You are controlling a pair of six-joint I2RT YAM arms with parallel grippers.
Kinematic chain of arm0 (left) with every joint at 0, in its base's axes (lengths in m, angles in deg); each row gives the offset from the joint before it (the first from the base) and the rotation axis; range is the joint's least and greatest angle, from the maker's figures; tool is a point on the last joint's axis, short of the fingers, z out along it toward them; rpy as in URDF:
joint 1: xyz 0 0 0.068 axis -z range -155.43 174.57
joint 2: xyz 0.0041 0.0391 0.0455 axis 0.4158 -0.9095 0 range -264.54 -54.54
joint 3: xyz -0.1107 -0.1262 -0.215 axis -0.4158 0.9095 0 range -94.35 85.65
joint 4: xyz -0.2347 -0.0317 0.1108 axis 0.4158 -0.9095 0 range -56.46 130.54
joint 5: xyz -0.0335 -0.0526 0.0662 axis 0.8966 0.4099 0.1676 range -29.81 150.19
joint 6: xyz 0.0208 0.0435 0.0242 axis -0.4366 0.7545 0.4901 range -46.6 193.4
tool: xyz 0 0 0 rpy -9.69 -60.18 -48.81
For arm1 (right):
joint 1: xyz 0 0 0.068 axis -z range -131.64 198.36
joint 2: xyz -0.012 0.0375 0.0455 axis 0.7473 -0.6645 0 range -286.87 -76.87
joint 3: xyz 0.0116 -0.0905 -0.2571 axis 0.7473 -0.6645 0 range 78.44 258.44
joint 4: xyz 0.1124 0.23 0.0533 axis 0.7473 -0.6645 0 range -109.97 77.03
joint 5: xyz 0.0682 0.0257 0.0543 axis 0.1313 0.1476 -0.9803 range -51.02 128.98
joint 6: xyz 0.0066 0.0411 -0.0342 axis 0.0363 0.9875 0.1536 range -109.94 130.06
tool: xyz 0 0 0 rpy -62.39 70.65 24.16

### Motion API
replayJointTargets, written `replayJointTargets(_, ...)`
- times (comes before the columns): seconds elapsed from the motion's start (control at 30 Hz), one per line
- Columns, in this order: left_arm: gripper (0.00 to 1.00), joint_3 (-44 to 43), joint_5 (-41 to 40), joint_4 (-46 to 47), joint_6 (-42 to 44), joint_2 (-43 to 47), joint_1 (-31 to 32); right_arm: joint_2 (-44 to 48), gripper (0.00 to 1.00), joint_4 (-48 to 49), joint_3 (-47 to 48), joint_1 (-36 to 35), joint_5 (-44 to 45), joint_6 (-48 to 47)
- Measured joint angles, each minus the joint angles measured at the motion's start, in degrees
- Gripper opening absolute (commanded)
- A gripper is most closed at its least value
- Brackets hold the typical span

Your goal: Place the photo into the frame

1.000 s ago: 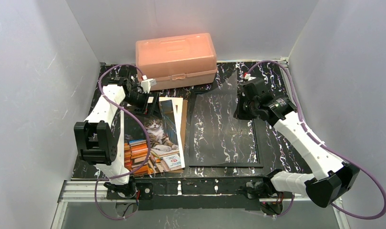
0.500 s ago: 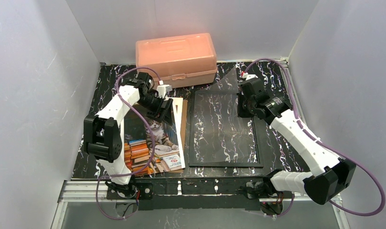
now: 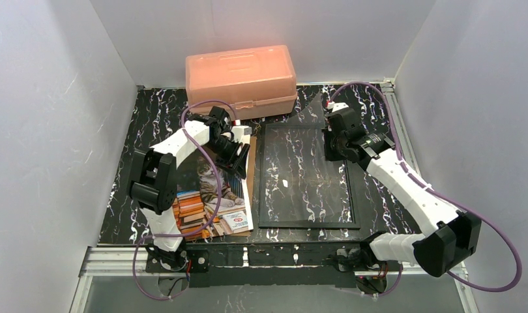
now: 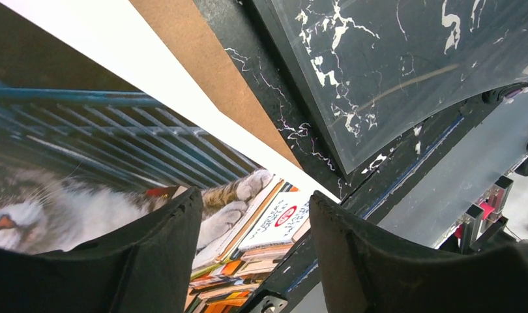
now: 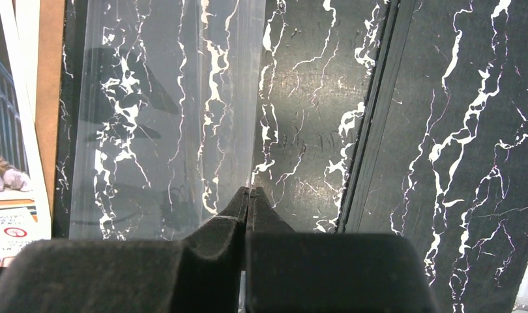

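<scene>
The photo (image 3: 188, 205), a cat above stacked orange books, lies face up at the left on a white sheet and a brown backing board (image 4: 203, 65). My left gripper (image 3: 240, 155) hovers open over the photo's (image 4: 85, 176) far right part, with nothing between its fingers (image 4: 163, 254). The black frame (image 3: 307, 225) lies flat to the right of the photo. My right gripper (image 5: 249, 190) is shut on the right edge of the clear pane (image 5: 170, 117), which it holds tilted above the frame's opening, beside the frame's right rail (image 5: 372, 130).
A peach plastic box (image 3: 240, 79) stands at the back, close behind the left gripper and the frame's far edge. Grey walls enclose the black marbled table (image 3: 379, 195) on three sides. A metal rail (image 3: 118, 261) runs along the near edge by the arm bases.
My left arm has swung right along the far end of the photo to its right edge, and its jaws have narrowed. The right gripper has edged back with the pane, which now lies lower.
</scene>
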Motion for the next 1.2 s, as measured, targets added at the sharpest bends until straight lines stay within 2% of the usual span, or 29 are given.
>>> replayJointTargets(0.47,0.42,0.2,-0.9,4.5,-1.84,-3.63,2.75,-2.29,0.01,1.92,-1.84,3.89,-2.01,-1.31)
replayJointTargets(1.2,0.4,0.11,-3.26,7.61,-2.95,-7.76,4.94,-2.16,0.01,5.77,-7.82,6.32,-5.73,-0.07)
